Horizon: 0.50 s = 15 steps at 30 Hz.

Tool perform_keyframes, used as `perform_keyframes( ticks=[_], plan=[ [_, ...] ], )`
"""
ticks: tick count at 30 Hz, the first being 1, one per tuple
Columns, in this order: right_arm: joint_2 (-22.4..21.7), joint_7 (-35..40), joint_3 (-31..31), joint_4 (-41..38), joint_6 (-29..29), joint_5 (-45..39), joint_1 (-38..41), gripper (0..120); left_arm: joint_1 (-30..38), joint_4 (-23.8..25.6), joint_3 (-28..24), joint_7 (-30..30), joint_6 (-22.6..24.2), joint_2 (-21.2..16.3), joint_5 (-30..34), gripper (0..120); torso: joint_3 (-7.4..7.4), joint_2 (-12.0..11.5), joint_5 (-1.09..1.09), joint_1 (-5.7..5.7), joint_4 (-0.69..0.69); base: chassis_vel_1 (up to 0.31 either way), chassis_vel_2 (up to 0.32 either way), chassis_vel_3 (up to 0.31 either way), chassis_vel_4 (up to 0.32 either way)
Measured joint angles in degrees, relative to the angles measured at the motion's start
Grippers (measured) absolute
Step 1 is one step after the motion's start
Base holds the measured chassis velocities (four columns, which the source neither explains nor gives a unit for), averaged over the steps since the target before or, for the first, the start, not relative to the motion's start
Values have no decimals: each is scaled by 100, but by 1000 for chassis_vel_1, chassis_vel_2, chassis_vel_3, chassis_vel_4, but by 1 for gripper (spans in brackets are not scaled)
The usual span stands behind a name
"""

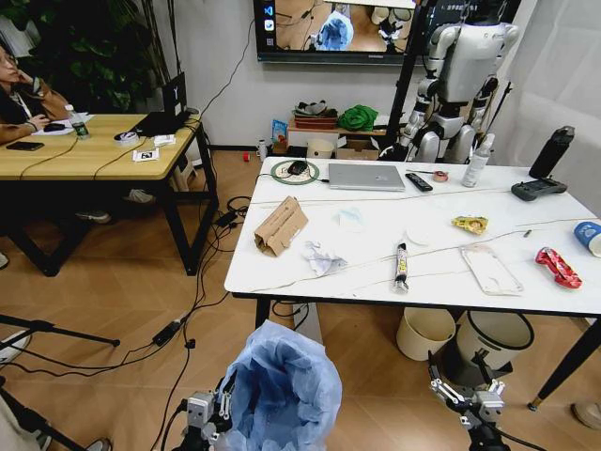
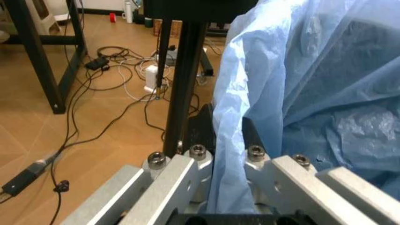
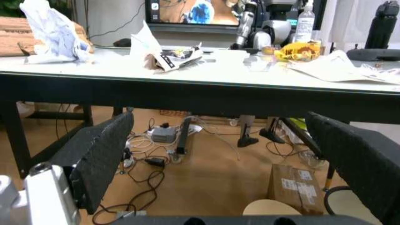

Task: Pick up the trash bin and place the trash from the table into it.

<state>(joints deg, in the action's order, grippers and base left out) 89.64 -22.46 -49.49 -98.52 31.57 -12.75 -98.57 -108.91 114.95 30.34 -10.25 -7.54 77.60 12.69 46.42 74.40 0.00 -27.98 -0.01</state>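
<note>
Already the left gripper (image 1: 208,413) has its fingers (image 2: 198,131) clenched on the bin (image 1: 282,395) liner, low before the desk (image 1: 282,272); thin plastic could slip or tear. Right gripper (image 1: 467,390) hangs released, trash (image 1: 280,226) untouched on the desk.

No text, label or number is legible — none on anything.

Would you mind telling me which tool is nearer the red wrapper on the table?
Right. The right tool hangs open below the table's near edge, nearer the red wrapper; the left tool grips the trash bin.
</note>
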Motion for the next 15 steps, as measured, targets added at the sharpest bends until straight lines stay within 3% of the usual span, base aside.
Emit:
perform_keyframes(
  ticks=[15],
  plan=[
    [-6,0,0,-47,15,2,-54,100,-24,27,83,70,48,23,-68,0,-16,-28,0,13,0,0,0,0,0]
  ],
)
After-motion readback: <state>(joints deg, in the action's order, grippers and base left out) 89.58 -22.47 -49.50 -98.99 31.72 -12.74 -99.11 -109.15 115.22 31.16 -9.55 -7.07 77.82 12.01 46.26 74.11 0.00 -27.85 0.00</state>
